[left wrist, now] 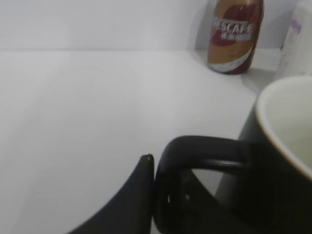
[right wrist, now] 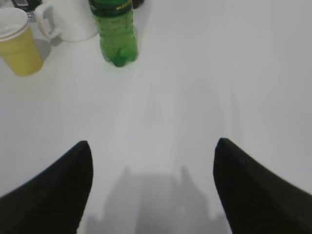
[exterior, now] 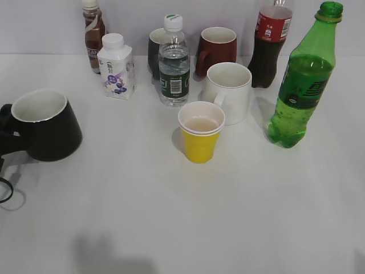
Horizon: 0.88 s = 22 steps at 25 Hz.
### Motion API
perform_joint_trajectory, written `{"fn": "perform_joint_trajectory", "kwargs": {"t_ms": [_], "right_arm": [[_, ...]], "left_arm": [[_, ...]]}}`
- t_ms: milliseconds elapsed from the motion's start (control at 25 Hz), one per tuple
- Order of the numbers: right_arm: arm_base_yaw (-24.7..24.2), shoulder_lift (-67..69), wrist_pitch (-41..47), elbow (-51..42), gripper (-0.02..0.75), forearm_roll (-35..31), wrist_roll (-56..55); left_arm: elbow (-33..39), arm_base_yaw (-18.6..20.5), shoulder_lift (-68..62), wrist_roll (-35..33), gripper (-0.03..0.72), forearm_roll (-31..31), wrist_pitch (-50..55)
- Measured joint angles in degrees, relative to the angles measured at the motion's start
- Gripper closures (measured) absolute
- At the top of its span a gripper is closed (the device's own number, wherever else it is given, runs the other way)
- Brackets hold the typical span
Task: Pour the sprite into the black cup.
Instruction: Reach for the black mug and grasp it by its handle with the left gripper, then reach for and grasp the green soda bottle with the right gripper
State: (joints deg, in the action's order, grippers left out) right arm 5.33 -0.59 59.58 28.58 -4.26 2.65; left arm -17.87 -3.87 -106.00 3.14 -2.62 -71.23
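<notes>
Right wrist view, sprite (right wrist: 117,29) well ahead of spread right gripper (right wrist: 153,161)

"NESCAFE" on the brown coffee bottle (left wrist: 234,35); other labels unreadable.

Open table (right wrist: 195,73) before sprite (exterior: 301,85); white mug (exterior: 229,91) crowds its left
</notes>
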Motion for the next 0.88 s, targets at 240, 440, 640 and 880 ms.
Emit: {"fn": "perform_joint_trajectory", "kwargs": {"t_ms": [240, 440, 640, 880], "right_arm": [[0.0, 2.79, -13.98, 0.98, 0.163, -1.67, 2.83], [0.0, 12.39, -37.43, -1.21, 0.166, -2.06, 3.37], [0.06, 27.09, -59.58, -1.67, 0.166, -2.06, 3.45], [3.6, 44.95, -72.86, -3.33, 0.166, -1.25, 3.29]], "left_arm": [[1.4, 0.0, 6.16, -1.63, 0.629, -1.55, 4.49], [1.41, 0.0, 11.24, -1.77, 0.629, -2.93, 4.75], [1.41, 0.0, 15.27, -1.28, 0.629, -3.85, 4.75], [1.45, 0.0, 18.3, -0.86, 0.629, -5.21, 4.75]]}}
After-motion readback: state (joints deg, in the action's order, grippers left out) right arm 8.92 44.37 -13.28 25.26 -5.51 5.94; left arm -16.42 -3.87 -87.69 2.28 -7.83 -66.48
